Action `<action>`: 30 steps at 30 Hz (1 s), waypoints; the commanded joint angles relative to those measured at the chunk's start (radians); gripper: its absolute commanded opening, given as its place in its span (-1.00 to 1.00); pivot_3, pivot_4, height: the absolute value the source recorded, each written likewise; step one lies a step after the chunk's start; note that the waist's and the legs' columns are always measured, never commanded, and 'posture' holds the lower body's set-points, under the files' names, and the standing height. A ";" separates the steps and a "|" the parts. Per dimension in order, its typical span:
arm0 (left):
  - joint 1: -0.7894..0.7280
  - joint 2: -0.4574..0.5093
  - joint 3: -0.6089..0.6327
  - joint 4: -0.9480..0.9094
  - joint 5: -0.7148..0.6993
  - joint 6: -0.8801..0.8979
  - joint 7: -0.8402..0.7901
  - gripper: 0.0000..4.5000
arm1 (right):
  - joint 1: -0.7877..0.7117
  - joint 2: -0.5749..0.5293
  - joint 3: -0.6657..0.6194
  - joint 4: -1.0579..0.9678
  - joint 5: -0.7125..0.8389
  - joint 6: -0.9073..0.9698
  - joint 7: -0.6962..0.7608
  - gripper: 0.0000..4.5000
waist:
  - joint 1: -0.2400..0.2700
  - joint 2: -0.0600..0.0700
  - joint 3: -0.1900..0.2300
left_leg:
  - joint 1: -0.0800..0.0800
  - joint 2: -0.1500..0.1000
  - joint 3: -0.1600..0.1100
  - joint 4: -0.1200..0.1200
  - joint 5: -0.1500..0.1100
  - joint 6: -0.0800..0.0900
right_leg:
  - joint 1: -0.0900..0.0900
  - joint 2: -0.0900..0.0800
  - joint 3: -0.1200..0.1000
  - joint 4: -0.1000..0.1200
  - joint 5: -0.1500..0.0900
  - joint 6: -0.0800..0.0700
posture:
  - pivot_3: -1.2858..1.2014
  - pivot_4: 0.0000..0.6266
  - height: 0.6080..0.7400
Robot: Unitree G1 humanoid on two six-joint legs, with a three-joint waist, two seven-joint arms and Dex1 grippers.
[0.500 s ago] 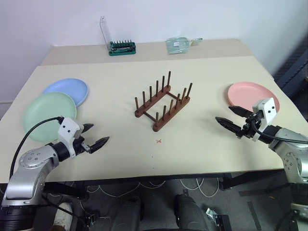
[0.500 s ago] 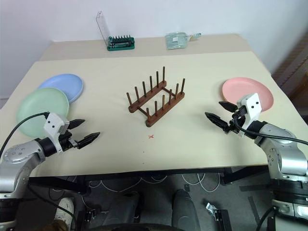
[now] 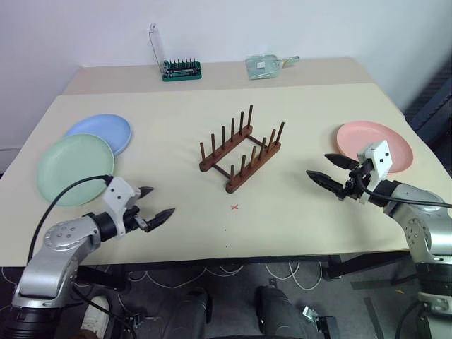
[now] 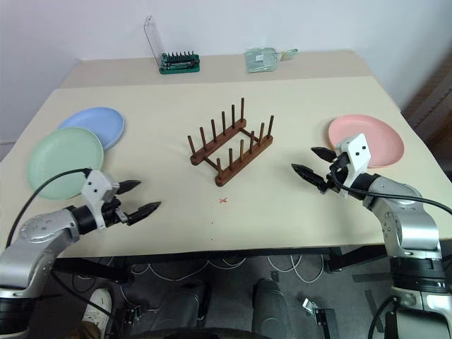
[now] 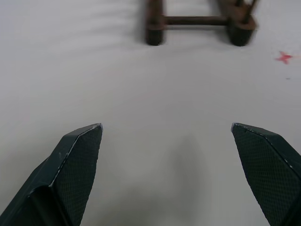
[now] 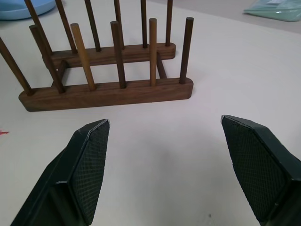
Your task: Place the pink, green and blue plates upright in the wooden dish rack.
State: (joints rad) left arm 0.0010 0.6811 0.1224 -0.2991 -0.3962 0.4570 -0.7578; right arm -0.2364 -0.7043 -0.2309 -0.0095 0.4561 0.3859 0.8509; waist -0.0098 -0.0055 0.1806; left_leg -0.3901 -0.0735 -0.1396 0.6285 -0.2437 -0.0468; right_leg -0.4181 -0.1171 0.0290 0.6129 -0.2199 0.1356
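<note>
The dark wooden dish rack (image 3: pixel 240 154) stands empty at the table's middle, also close ahead in the right wrist view (image 6: pixel 108 92). A green plate (image 3: pixel 74 168) lies flat at the left, its far edge overlapping the blue plate (image 3: pixel 100 132) behind it. The pink plate (image 3: pixel 374 146) lies flat at the right. My left gripper (image 3: pixel 155 205) hovers open near the front edge, right of the green plate, holding nothing. My right gripper (image 3: pixel 327 171) is open and empty just left of the pink plate, pointing toward the rack.
A green tray of screwdriver bits with a raised clear lid (image 3: pixel 178 67) and a clear plastic packet (image 3: pixel 265 65) sit at the table's back. A small red cross (image 3: pixel 234 207) marks the tabletop in front of the rack.
My left gripper has slid right and slightly nearer the front edge. My right gripper has shifted left, away from the pink plate. Both stay open.
</note>
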 commanded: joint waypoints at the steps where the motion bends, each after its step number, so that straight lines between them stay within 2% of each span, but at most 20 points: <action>1: -0.059 -0.022 -0.063 -0.039 -0.010 0.031 -0.009 1.00 | 0.024 -0.001 -0.040 -0.053 0.011 -0.030 -0.005 0.71 | -0.001 0.000 0.000 | 0.000 0.000 0.000 0.000 0.000 0.000 | 0.000 0.000 0.000 0.000 0.000 0.000 | 0.03 -0.52 1.00; 3: -0.097 -0.036 -0.127 -0.028 0.007 0.037 -0.026 1.00 | 0.050 0.010 -0.047 -0.080 0.015 -0.034 -0.017 0.71 | -0.002 0.000 0.000 | 0.000 0.000 0.000 0.000 0.000 0.000 | 0.000 0.000 0.000 0.000 0.000 0.000 | 0.03 -0.52 1.00; 6: -0.158 -0.073 -0.268 0.023 0.119 -0.005 -0.012 1.00 | 0.091 0.030 -0.050 -0.116 0.014 -0.044 -0.038 0.71 | -0.002 0.000 0.000 | 0.000 0.000 0.000 0.000 0.000 0.000 | 0.000 0.000 0.000 0.000 0.000 0.000 | 0.03 -0.52 1.00; 9: -0.234 -0.189 -0.371 0.139 0.243 -0.022 0.111 1.00 | 0.113 0.047 -0.047 -0.137 0.007 -0.055 -0.055 0.71 | -0.002 0.000 0.000 | 0.000 0.000 0.000 0.000 0.000 0.000 | 0.000 0.000 0.000 0.000 0.000 0.000 | 0.03 -0.52 1.00; 12: -0.269 -0.266 -0.411 0.205 0.310 0.002 0.187 1.00 | 0.122 0.053 -0.048 -0.153 0.008 -0.053 -0.066 0.71 | 0.003 0.001 -0.001 | 0.001 -0.001 -0.001 0.002 0.000 0.000 | 0.002 0.000 0.000 0.000 0.000 0.000 | 0.03 -0.52 1.00; 14: -0.282 -0.372 -0.415 0.226 0.291 -0.012 0.235 1.00 | 0.147 0.054 -0.064 -0.177 0.013 -0.049 -0.074 0.71 | 0.005 0.001 -0.001 | 0.003 -0.001 -0.001 0.002 0.000 0.000 | 0.005 0.000 0.000 -0.001 0.000 0.001 | 0.03 -0.52 1.00; 16: -0.294 -0.432 -0.409 0.260 0.297 -0.019 0.269 1.00 | 0.164 0.055 -0.072 -0.191 0.014 -0.046 -0.082 0.71 | 0.014 0.001 -0.001 | 0.006 -0.001 -0.001 0.002 -0.001 0.002 | 0.009 -0.001 0.000 -0.001 -0.001 0.003 | 0.03 -0.52 1.00; 24: -0.348 -0.508 -0.428 0.389 0.348 -0.082 0.272 1.00 | 0.181 0.031 -0.071 -0.242 0.047 0.017 -0.077 0.71 | 0.024 0.002 -0.002 | 0.007 -0.002 0.000 0.003 -0.001 0.002 | 0.011 -0.001 0.000 -0.002 -0.002 0.003 | 0.03 -0.52 1.00; 27: -0.349 -0.528 -0.429 0.401 0.347 -0.110 0.268 0.45 | 0.175 0.018 -0.054 -0.251 0.047 0.033 -0.060 0.73 | 0.022 0.002 -0.002 | 0.007 -0.002 0.000 0.003 -0.002 0.003 | 0.011 -0.001 0.000 -0.002 -0.002 0.003 | 0.03 -0.52 1.00; 30: -0.341 -0.526 -0.422 0.399 0.352 -0.119 0.260 -0.21 | 0.165 0.023 -0.051 -0.256 0.045 0.041 -0.071 0.73 | 0.022 0.002 -0.002 | 0.007 -0.002 0.000 0.003 -0.002 0.003 | 0.010 -0.001 0.000 -0.002 -0.002 0.003 | 0.03 -0.52 1.00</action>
State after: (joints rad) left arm -0.3580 0.1523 -0.2835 0.0819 -0.0520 0.3346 -0.4871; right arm -0.0560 -0.6732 -0.2788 -0.2231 0.4878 0.4275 0.7828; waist 0.0125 -0.0039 0.1785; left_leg -0.3827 -0.0755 -0.1400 0.6309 -0.2454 -0.0440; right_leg -0.4077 -0.1184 0.0286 0.6112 -0.2219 0.1390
